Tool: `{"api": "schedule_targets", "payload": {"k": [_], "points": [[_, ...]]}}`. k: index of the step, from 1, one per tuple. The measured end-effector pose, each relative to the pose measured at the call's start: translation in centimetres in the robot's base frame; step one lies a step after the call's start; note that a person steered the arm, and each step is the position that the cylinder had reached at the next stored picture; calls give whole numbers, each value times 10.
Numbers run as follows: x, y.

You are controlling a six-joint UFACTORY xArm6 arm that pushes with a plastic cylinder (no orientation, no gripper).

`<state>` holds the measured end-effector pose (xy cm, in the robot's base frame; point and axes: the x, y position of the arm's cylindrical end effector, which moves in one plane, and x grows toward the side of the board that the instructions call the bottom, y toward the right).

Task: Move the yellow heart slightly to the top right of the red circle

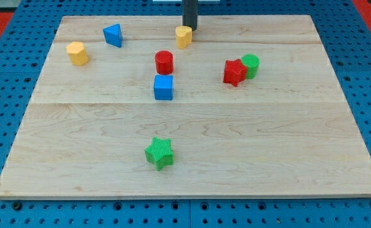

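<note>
The yellow heart (183, 37) sits near the view's top centre of the wooden board. The red circle (164, 62) stands below it and a little to the view's left. My tip (190, 29) is just above and to the right of the yellow heart, touching or nearly touching its upper right side.
A blue cube (163, 87) lies just below the red circle. A red star (234, 72) touches a green circle (251, 65) at the right. A blue triangle (113, 35) and a yellow hexagon (78, 53) are at upper left. A green star (159, 152) is at lower centre.
</note>
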<state>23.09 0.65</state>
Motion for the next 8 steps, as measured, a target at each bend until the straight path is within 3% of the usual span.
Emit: {"api": "schedule_targets", "payload": {"k": [1,4,5,7,8], "points": [[9,-1],[92,128],[151,164],[295,163],[369,114]]}}
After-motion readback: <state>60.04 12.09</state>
